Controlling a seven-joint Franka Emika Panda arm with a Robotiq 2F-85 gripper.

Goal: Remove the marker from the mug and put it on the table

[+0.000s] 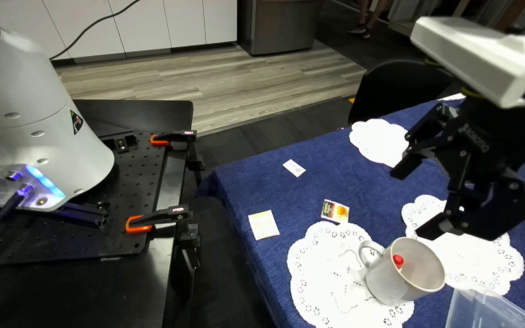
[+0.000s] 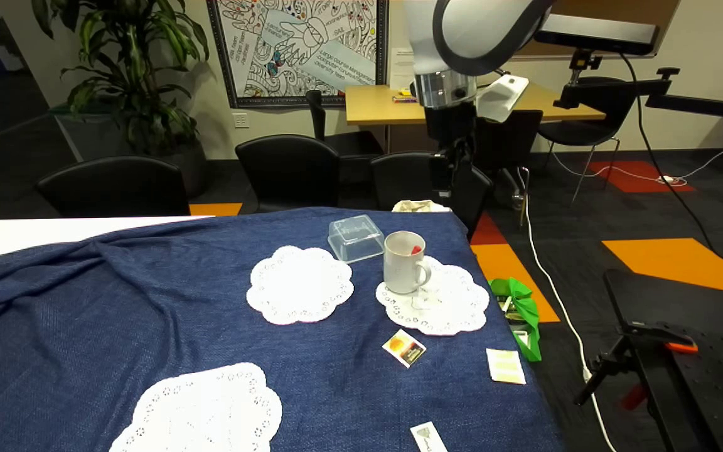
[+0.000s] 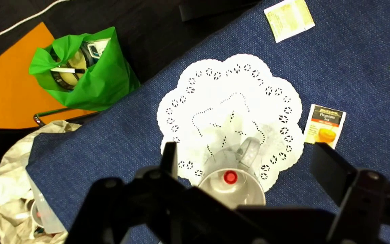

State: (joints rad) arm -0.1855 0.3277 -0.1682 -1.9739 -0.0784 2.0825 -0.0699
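Observation:
The white mug (image 1: 381,280) stands upright, partly on a lace doily (image 1: 321,278), on the table's navy cloth (image 1: 285,191); it also shows in an exterior view (image 2: 400,276) and the wrist view (image 3: 220,162). The red marker (image 1: 398,260) is inside the mug, leaning on its wall near the handle side. Its red end shows in an exterior view (image 2: 416,250) and in the wrist view (image 3: 230,177); its lower part is hidden. My gripper (image 1: 417,200) is open and empty, above and apart from the mug. In the wrist view the mug lies between the wide fingers (image 3: 247,154).
A clear plastic box (image 2: 356,238) stands beside the mug. Other doilies (image 2: 300,285) and flat packets, one a tea packet (image 2: 404,348), lie on the cloth. A green bag (image 3: 103,81) and a paper bag (image 3: 8,183) are beyond the table edge.

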